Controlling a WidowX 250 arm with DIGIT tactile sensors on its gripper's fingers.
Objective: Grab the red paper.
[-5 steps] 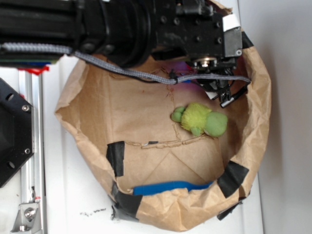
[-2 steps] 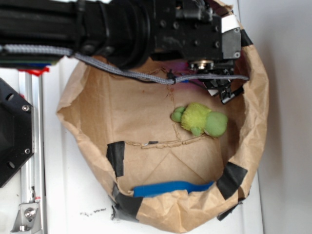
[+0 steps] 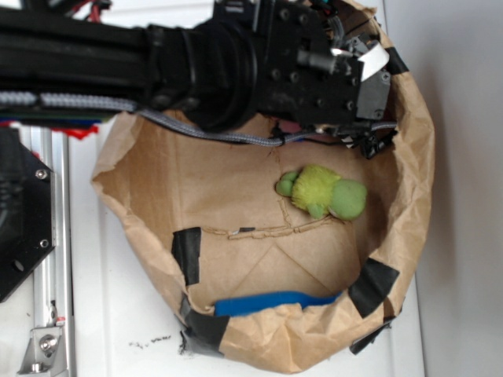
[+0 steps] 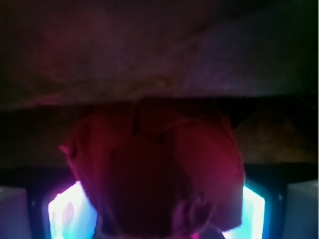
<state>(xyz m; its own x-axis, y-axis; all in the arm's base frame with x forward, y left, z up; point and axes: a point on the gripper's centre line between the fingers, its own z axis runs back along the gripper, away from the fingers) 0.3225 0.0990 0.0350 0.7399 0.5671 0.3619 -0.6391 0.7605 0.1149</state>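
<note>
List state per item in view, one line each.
red paper: crumpled, filling the wrist view between the claw's fingers; grip unclear.
claw: low inside the bag, open or shut unclear.
green plush toy: lying on the bag floor, untouched.
brown paper bag: open, rim taped.
blue strip: lying flat by the bag wall.

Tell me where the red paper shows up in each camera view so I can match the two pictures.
Exterior: the crumpled red paper wad is not visible; the black robot arm covers the upper part of the brown paper bag.
Wrist: the wad fills the lower centre, dim, close to the camera.
Shared landmark: the brown bag's wall, seen behind the wad in the wrist view.
</note>
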